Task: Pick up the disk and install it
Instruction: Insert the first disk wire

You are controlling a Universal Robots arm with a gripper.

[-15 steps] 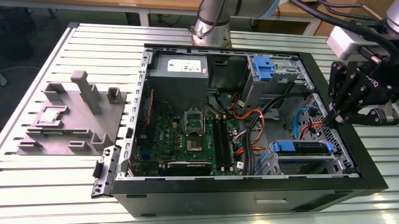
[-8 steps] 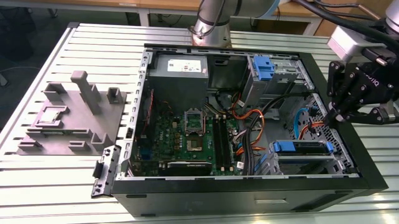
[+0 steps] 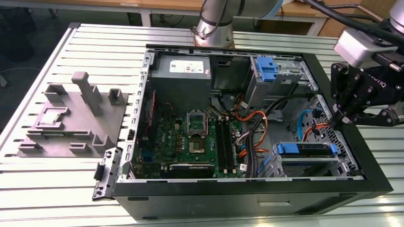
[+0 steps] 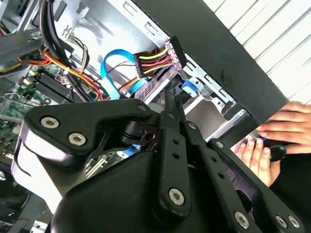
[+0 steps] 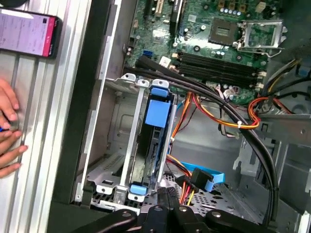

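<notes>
Clearly the claw (image 3: 353,118) holds nothing — it hangs over the computer case's (image 3: 372,156) wall on the exterior view's right, fingers drawn close together. Just beside it the disk (image 5: 154,141) sits edge-up in the metal drive bay (image 5: 127,145), mostly hidden — I see mainly its blue carrier frame. Cables (image 5: 214,114) cross nearby. Beyond the case, a person's hand (image 4: 272,143), partly cut off, rests on the slatted surface (image 3: 50,189).

The exterior view looks down at an angle from in front on the open computer case (image 3: 252,189) on the slatted tabletop (image 3: 57,184). Both wrist views ride close above the case, past the gripper (image 5: 167,213). They share the drive bay (image 5: 146,145), orange cables (image 4: 82,77) and motherboard (image 5: 218,43).
</notes>
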